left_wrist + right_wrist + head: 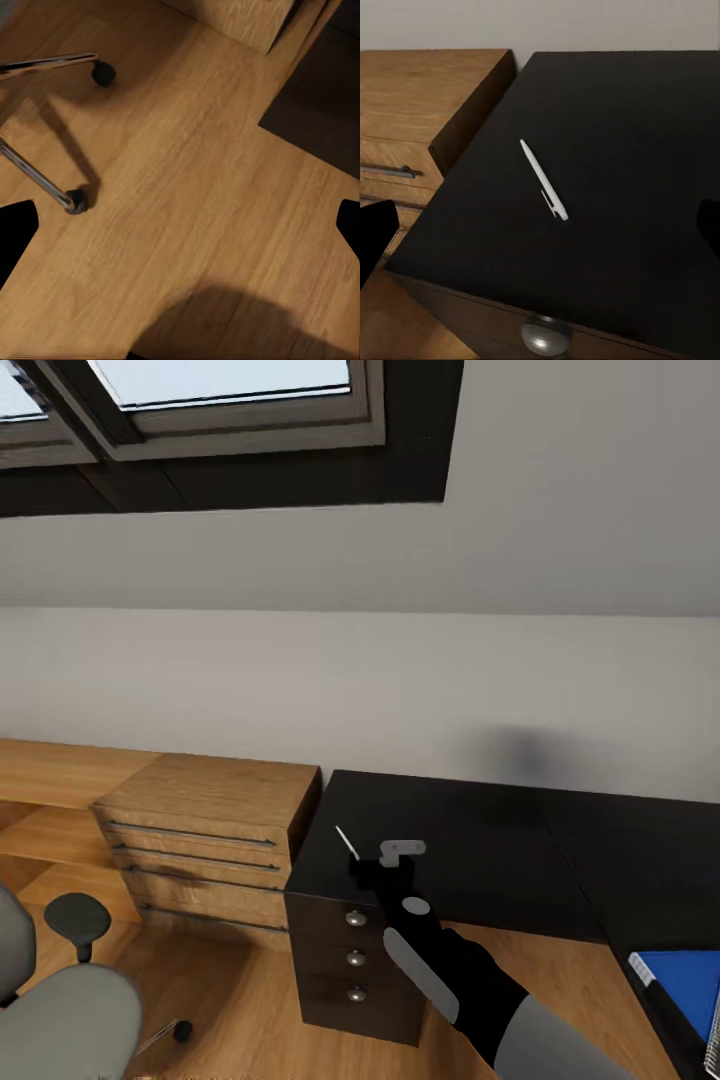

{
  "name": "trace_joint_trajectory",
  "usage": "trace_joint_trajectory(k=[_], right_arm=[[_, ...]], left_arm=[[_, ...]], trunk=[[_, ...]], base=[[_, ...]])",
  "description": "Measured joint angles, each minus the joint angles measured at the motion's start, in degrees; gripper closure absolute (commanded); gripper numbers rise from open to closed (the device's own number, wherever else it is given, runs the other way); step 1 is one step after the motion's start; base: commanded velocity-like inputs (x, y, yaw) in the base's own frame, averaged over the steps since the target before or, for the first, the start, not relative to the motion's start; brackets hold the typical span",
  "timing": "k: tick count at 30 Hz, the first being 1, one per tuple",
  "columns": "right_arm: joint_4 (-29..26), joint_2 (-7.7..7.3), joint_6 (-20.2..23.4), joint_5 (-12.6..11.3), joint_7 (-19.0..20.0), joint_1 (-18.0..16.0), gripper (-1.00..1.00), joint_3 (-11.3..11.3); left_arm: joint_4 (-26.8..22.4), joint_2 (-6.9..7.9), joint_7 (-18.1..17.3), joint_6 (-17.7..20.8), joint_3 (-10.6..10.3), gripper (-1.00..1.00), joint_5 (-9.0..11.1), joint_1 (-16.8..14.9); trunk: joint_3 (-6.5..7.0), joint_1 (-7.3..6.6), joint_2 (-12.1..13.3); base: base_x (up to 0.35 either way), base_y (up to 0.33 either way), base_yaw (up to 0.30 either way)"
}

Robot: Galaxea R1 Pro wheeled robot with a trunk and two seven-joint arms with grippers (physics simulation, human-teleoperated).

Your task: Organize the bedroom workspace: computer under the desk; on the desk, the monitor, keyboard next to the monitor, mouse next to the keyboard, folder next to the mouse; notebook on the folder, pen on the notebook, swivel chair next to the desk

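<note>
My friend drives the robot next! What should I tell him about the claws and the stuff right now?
Right claw: open, empty, hovering over the desk near the pen.
Left claw: open, empty, above the wood floor by the swivel chair.
Pen lies loose on the desk's end above the drawers. Folder already sits on the desk's right wing.
Left to do: grab the pen and carry it over to the folder side.

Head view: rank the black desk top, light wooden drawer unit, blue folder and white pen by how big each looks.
1. Black desk top, largest.
2. Light wooden drawer unit.
3. Bright blue folder, cut off by the picture's edge, so its full extent is unsure.
4. Thin white pen, smallest, lying on the desk near the right gripper.
</note>
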Motion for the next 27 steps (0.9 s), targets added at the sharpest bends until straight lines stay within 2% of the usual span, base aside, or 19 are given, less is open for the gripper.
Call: trace_joint_trajectory(k=[14, 22, 24, 27], right_arm=[[0.1, -0.01, 0.0, 0.0, 0.1, 0.0, -1.0, 0.0], [0.5, -0.11, 0.1, 0.1, 0.3, 0.0, -1.0, 0.4], [0.7, -0.58, 0.1, 0.4, 0.3, 0.0, -1.0, 1.8], [0.8, -1.86, 0.2, 0.5, 0.4, 0.0, -1.0, 2.5]], left_arm=[[0.0, 0.01, 0.0, -0.1, 0.0, -1.0, 0.0, 0.0], [0.4, 0.08, 0.0, -0.1, 0.0, -1.0, 0.0, 0.0], [0.6, 0.08, 0.0, -0.1, 0.0, -1.0, 0.0, 0.0], [0.7, 0.09, -0.1, -0.1, 0.0, -1.0, 0.0, 0.0]], trunk=[[-0.55, 0.0, 0.0], [-0.73, -0.03, 0.0], [-0.73, -0.01, 0.0], [-0.73, 0.0, 0.0]], base=[[0.002, 0.0, 0.257], [0.208, 0.0, 0.067], [0.085, 0.0, 0.006], [0.02, 0.0, 0.001]])
